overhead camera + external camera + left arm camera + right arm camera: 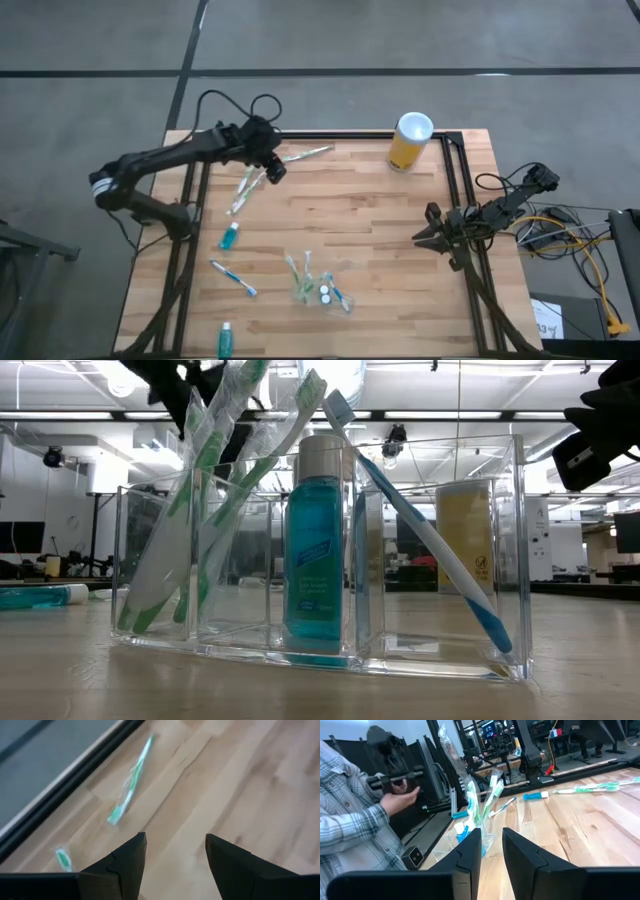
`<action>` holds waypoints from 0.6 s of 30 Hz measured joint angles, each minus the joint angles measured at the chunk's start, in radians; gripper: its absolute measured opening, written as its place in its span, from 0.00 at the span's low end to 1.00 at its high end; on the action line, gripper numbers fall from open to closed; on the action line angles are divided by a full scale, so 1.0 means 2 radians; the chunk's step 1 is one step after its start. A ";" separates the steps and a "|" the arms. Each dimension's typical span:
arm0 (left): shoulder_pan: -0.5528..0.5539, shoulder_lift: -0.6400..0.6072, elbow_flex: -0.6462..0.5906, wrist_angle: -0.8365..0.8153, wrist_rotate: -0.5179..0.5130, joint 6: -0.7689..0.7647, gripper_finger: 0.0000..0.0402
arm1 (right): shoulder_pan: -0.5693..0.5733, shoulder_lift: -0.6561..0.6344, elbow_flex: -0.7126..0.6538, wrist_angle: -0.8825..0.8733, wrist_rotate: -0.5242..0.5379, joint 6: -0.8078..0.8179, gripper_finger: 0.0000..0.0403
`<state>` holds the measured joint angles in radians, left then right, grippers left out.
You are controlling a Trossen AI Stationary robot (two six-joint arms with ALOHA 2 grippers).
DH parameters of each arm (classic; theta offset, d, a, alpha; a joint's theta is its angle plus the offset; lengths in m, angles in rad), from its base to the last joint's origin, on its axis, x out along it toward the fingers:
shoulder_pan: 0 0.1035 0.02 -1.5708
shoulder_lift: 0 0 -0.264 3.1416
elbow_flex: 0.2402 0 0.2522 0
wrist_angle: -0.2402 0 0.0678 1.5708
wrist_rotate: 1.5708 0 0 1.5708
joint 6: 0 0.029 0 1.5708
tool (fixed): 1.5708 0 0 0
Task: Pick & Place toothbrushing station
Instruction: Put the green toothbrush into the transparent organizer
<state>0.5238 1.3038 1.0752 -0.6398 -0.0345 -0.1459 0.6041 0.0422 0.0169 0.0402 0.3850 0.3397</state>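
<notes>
Wooden table [380,230], toothbrushes scattered upper left.
Left gripper [274,170], jaws apart, empty, hovers between two white-green toothbrushes [244,190]; nearer than right.

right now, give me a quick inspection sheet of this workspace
surface: wooden table, bare in the middle
job's things: clear organizer holding toothbrushes and two teal tubes; loose toothbrushes and teal tubes on the left side
clutter: yellow cylinder at the far edge
grippers: left gripper open above loose toothbrushes; right gripper at the right edge, fingers slightly apart, empty
cables: loops behind the left arm, bundle off the right edge
surroundings: person in plaid sleeve beside the table
</notes>
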 joint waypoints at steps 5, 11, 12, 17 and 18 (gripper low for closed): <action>0.032 0.054 0.000 0.025 0.005 -0.009 0.52 | 0.000 0.000 0.000 0.000 0.000 0.000 0.20; 0.069 0.112 0.000 0.045 0.010 0.000 0.52 | 0.000 0.000 0.000 0.000 0.000 0.000 0.21; 0.072 0.120 0.000 0.047 0.012 0.005 0.52 | 0.000 0.000 0.000 0.000 0.000 0.000 0.20; 0.088 0.152 0.000 0.063 0.013 0.017 0.52 | 0.000 0.000 0.000 0.000 0.000 0.000 0.18; 0.091 0.157 0.000 0.065 0.013 0.022 0.52 | 0.000 0.000 0.000 0.000 0.000 0.000 0.17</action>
<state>0.7049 1.6175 1.0752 -0.5096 -0.0082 -0.1014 0.6041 0.0422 0.0166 0.0402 0.3851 0.3397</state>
